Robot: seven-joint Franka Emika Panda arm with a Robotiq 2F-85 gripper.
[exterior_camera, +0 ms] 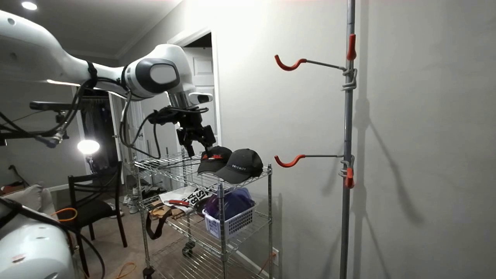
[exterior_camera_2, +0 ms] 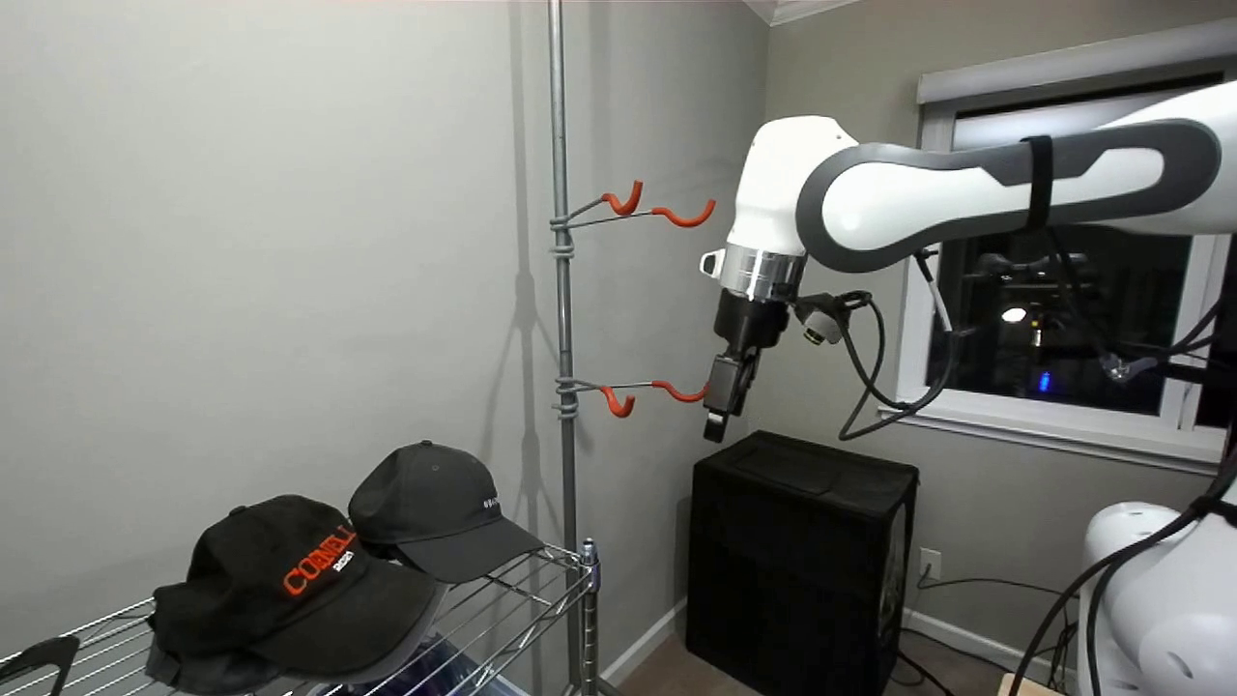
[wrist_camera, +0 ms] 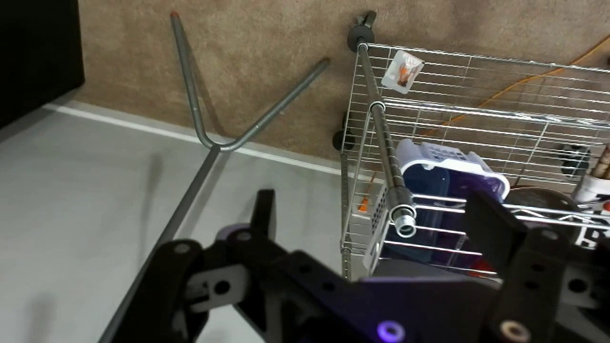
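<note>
The gripper (wrist_camera: 374,216) is found pointing downward at a slight tilt, jaws standing wide apart; in the wrist view, a corner post (wrist_camera: 387,143) of the wire rack (exterior_camera: 270,221) shows below, between them; the charcoal cap (exterior_camera_2: 430,493), bearing small white lettering, sits on the top shelf (exterior_camera: 166,168) near the rack's end; the black cap (exterior_camera_2: 290,570), marked CORNELL in orange-red, lies just beside it; in an exterior view the gripper stands well apart from both. A metal pole (exterior_camera: 347,131) rises beside the rack and carries red-tipped hooks (exterior_camera: 290,161) at two heights; one tier below the caps, a pale plastic basket (exterior_camera: 238,226) contains blue and purple articles (exterior_camera: 232,203); a black box-shaped unit (exterior_camera_2: 802,570) stands to the right of the pole in an exterior view.
</note>
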